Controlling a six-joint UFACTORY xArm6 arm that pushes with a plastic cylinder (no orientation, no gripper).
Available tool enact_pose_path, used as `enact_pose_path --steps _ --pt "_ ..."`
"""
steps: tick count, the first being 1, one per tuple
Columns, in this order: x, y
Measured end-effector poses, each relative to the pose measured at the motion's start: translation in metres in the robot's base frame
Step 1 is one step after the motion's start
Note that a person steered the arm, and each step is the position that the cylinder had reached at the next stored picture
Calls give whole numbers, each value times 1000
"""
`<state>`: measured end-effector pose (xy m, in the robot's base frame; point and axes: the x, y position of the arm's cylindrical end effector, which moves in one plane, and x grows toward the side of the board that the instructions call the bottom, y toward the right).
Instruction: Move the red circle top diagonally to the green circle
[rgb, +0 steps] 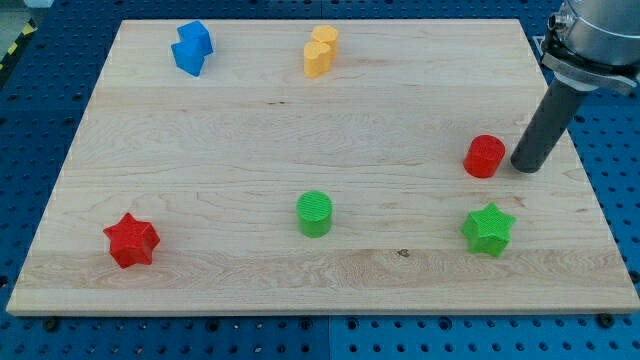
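Our tip (526, 168) sits just right of the red circle (485, 156). The green star (489, 229) lies near, the green circle (314, 213) well left. We have no fingers; the counter (300, 110) edge is close right.

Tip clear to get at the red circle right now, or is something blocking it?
Likely yes. My tip sits just to the view's right of the red circle, with only a narrow strip of bare board between them. The green star lies below, out of the way.

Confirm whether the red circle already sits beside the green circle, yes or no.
No: the red circle lies far toward the view's right of the green circle, right next to my tip.
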<state>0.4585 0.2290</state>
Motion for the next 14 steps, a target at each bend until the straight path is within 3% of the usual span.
enact_pose_path --steps 14 --pt "0 -70"
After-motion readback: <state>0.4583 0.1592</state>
